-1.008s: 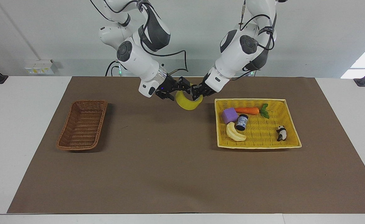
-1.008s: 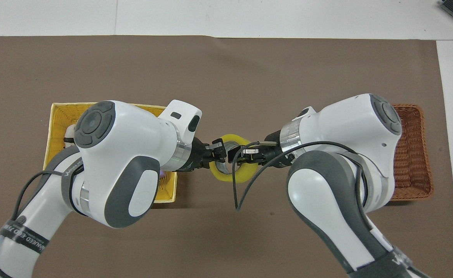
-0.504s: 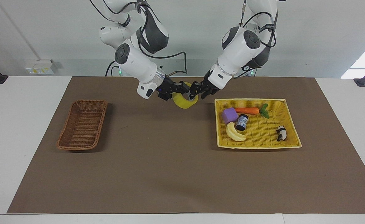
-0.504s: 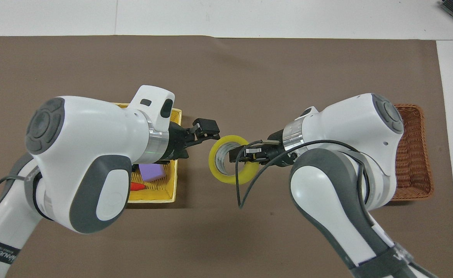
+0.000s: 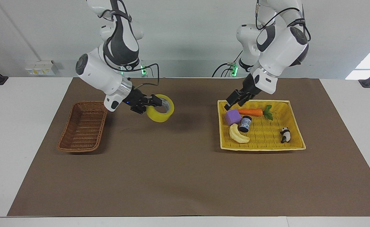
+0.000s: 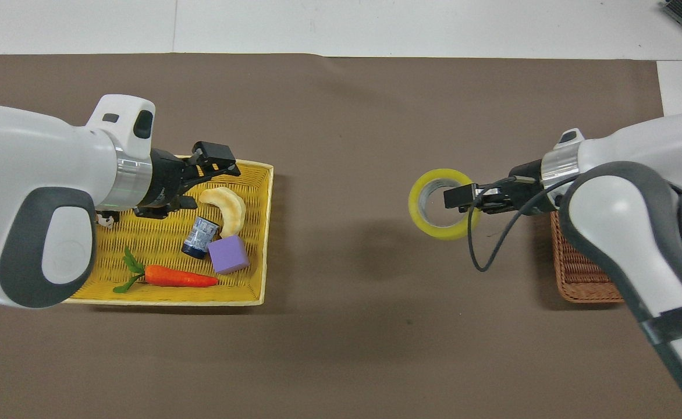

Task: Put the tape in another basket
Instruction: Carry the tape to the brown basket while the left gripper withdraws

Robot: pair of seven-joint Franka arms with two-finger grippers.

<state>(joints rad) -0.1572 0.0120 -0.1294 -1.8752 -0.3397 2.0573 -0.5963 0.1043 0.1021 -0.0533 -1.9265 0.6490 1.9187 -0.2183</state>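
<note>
Above brown tabletop beside wicker basket, right end effector grips tape; left end effector, fingers spread and empty, moves back over yellow tray.

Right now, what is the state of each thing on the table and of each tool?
tape: held in the air by the right tool, over the mat.
right tool: shut on the tape.
left tool: open, holding nothing, over the yellow tray's rim.
brown basket: empty.
yellow tray: holds carrot, purple block, small can, banana, panda.
</note>
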